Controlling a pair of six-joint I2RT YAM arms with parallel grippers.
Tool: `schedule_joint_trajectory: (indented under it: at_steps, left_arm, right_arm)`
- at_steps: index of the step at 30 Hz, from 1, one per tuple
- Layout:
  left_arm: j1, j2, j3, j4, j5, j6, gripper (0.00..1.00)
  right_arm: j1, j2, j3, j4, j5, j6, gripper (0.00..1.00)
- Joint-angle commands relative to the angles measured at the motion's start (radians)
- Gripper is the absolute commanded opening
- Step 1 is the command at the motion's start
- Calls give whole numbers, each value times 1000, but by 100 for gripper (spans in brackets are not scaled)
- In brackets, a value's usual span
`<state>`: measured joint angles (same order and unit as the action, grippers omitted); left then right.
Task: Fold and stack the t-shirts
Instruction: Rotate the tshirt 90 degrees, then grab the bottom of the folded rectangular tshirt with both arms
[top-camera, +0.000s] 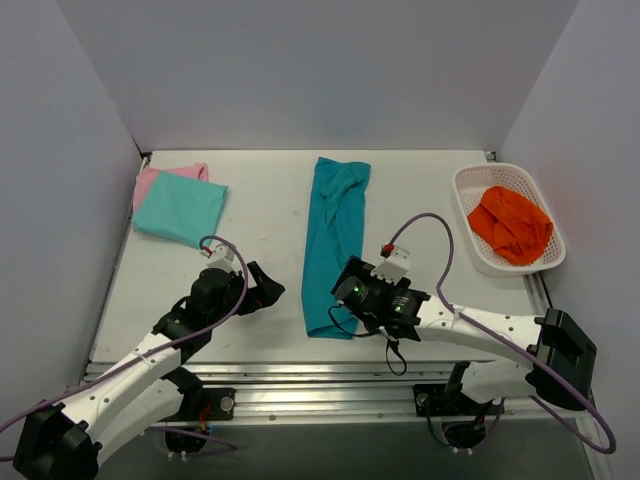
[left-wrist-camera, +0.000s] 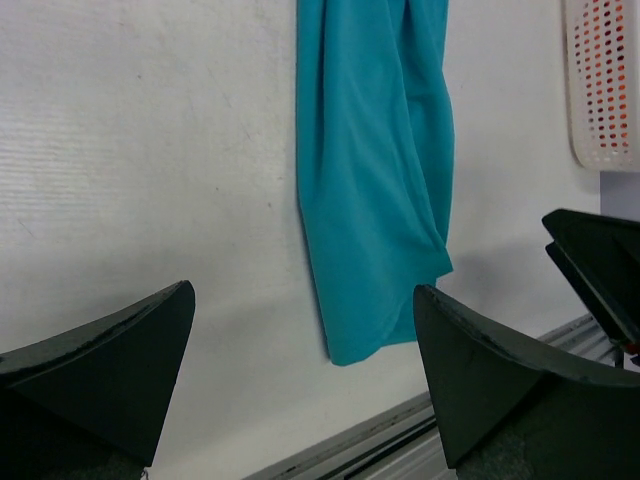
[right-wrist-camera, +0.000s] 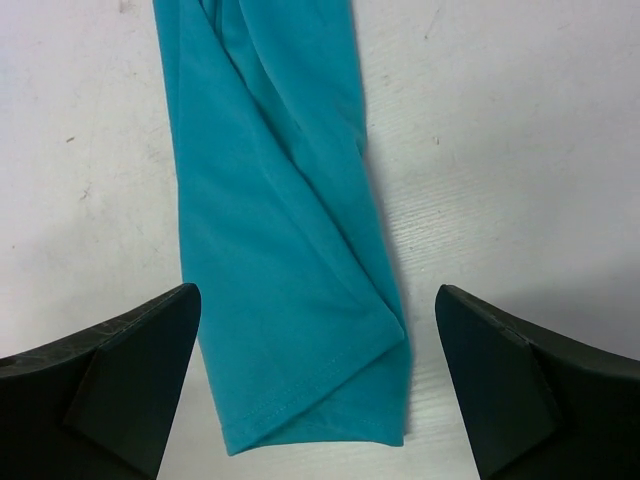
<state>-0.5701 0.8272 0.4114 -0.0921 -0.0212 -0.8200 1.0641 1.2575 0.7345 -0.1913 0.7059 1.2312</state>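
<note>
Top external view has the teal shirt (top-camera: 335, 245) lying mid-way across the bench (top-camera: 262, 225) as a long strip, its near hem between the two arms. The aqua shirt (top-camera: 180, 208) sits folded on the pink shirt (top-camera: 160, 178) at the far left. Both the right fingers (right-wrist-camera: 130, 350) and the left fingers (left-wrist-camera: 110, 350) stand wide apart, holding nothing. Best to pinch both near hem corners together, then carry them evenly to the far end.

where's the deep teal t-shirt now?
Top view: the deep teal cloth t-shirt lies as a long strip mid-table, between the aqua-mint t-shirt at left and the white plastic lattice basket at right, its near end under the open right gripper.
</note>
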Motion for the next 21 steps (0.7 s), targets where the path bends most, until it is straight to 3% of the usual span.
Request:
schedule_joint_trajectory:
  at_steps: [1, 4, 8, 14, 21]
  left_arm:
    - [-49, -43, 13, -37, -31, -33, 100]
    - [-106, -11, 26, -12, -46, -42, 100]
    - [-145, 140, 49, 148, -31, -13, 100]
    - [-191, 461, 104, 382, 58, 4, 94]
    - [-217, 605, 178, 459, 56, 1, 93]
  right_arm:
    - [11, -6, 68, -138, 66, 10, 100]
    - [11, -26, 25, -110, -7, -4, 100]
    - [11, -50, -125, 129, -159, -42, 100]
    - [5, -87, -305, 318, -212, -6, 98]
    - [-26, -104, -377, 378, -235, 1, 95]
